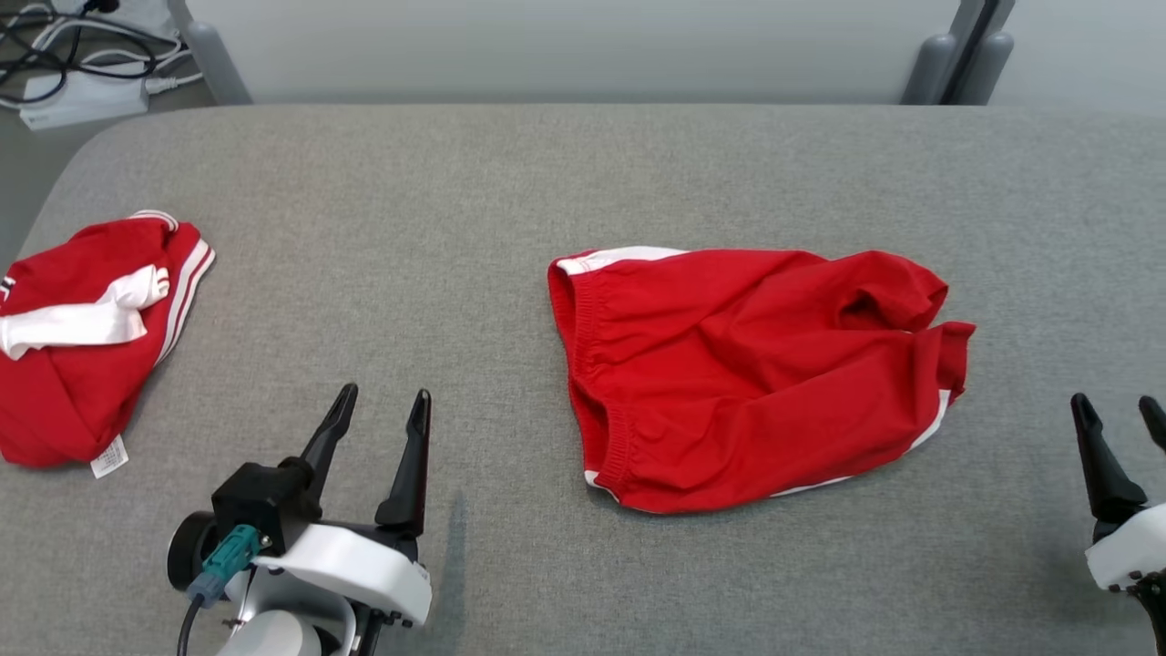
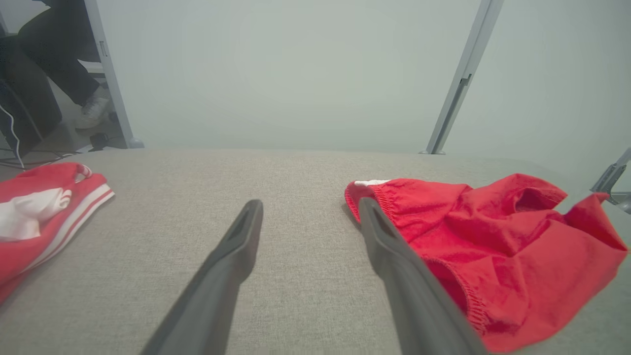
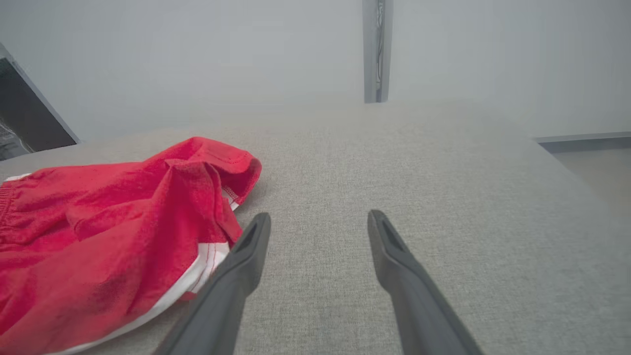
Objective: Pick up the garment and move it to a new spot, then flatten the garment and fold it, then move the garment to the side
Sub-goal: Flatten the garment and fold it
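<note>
The garment [image 1: 747,374] is a pair of red shorts with white side stripes, lying crumpled on the grey table, waistband to the left. It also shows as the red shorts [image 2: 488,251] and the same shorts [image 3: 108,236] in the wrist views. My left gripper [image 1: 383,428] stands open at the lower left, left of the waistband, holding nothing; in its wrist view the left gripper [image 2: 310,207] spans bare table. My right gripper [image 1: 1120,415] stands open at the lower right, apart from the leg hems; the right gripper [image 3: 319,219] holds nothing.
A second red and white garment [image 1: 82,337] lies bunched at the table's left edge, also seen as a red bundle [image 2: 39,212]. Cables and a white power strip [image 1: 73,91] lie on the floor beyond the far left corner. A person's foot [image 2: 93,111] is beyond the table.
</note>
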Controlling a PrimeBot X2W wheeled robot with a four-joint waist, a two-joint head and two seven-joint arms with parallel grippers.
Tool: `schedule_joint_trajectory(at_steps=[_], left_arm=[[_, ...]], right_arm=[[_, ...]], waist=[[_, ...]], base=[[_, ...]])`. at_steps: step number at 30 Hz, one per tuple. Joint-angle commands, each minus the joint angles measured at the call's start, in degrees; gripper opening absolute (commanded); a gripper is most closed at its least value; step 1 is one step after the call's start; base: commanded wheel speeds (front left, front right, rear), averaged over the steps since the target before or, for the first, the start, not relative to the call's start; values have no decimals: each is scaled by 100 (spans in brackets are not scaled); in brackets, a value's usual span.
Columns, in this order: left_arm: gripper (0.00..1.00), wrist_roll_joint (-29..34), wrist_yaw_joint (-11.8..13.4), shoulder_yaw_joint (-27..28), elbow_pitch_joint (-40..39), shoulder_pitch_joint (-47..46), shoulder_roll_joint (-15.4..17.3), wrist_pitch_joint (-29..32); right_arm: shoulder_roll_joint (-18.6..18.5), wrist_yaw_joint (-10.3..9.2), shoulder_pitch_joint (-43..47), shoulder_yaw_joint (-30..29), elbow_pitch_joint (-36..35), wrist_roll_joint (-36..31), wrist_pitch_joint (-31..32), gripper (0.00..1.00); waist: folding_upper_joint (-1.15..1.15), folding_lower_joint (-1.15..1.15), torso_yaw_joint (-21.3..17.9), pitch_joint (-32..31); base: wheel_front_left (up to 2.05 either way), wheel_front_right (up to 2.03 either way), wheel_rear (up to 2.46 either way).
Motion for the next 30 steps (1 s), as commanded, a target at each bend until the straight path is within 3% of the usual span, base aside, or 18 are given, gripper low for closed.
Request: schedule_joint_trajectory(at_steps=[1,7,13,21,30], left_arm=[[100,-58,44,209,-150,-81,184,-13],[100,-57,149,196,-276,138,293,62],[100,-43,288,145,-425,393,357,140],[100,-29,434,186,-532,608,526,207],[100,1,496,182,-594,608,587,234]], right_arm=[[-126,0,106,-60,-315,-124,-98,100],[359,0,951,-759,-1475,-1078,-100,100],[943,0,1726,-1145,-2169,-1795,-101,100],[1536,0,2395,-1429,-2755,-2206,8,100],[1682,0,2467,-1436,-2983,-2288,148,100]], waist=[[0,0,-70,-103],[0,0,-125,-380],[0,0,-92,-616],[0,0,-93,-727],[0,0,-82,-682]], base=[[0,0,0],[0,0,0],[0,0,0],[0,0,0],[0,0,0]])
